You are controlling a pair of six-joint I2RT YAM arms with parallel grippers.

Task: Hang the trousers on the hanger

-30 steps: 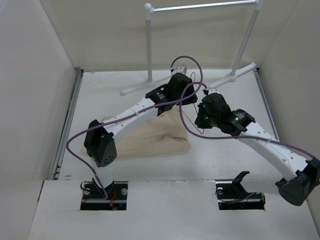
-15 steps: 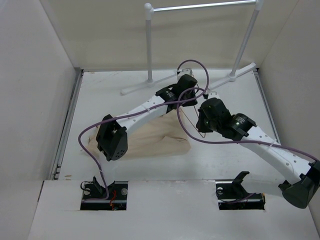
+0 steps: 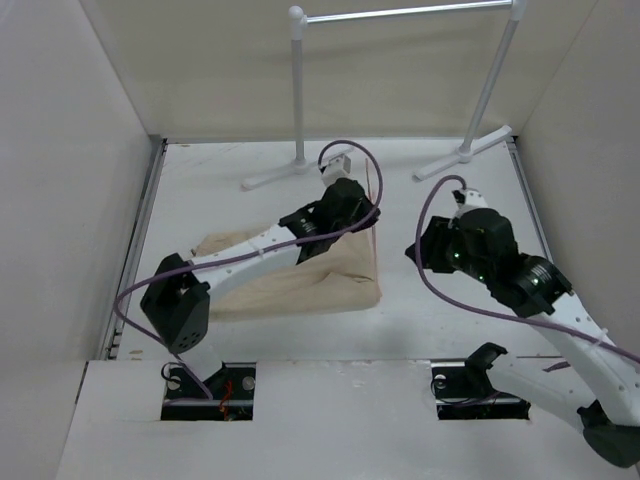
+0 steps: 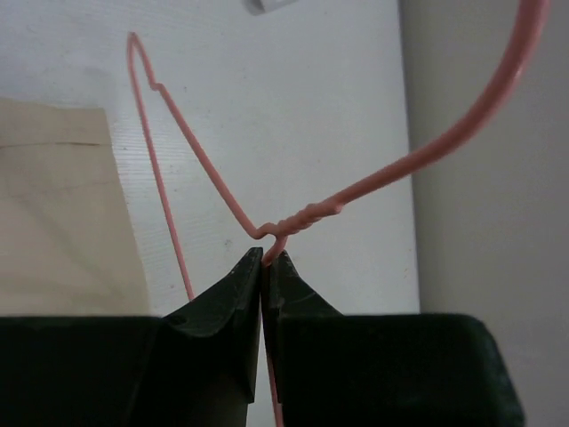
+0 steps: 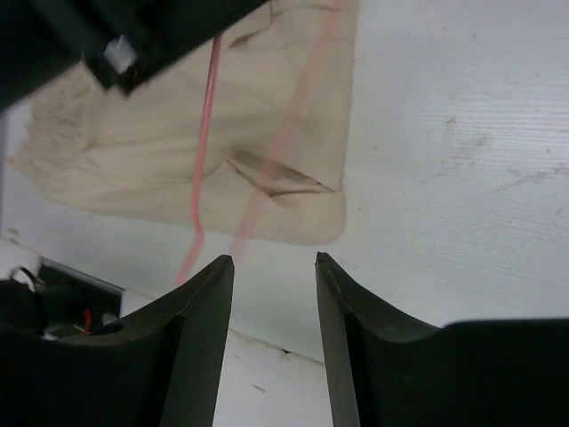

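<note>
Left wrist view: left gripper clamped on pink wire hanger just below its twisted neck. Right gripper stood open, empty. Folded beige trousers lay on the table under the left arm.

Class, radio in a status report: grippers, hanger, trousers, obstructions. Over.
Left gripper shut on hanger neck. Right gripper open, empty. Trousers on table, not on hanger. Left arm over them.

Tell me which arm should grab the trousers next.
Probably the right. The left gripper is shut on the hanger at its twisted neck, so it is occupied. The right gripper is open and empty, with the trousers in its wrist view.
</note>
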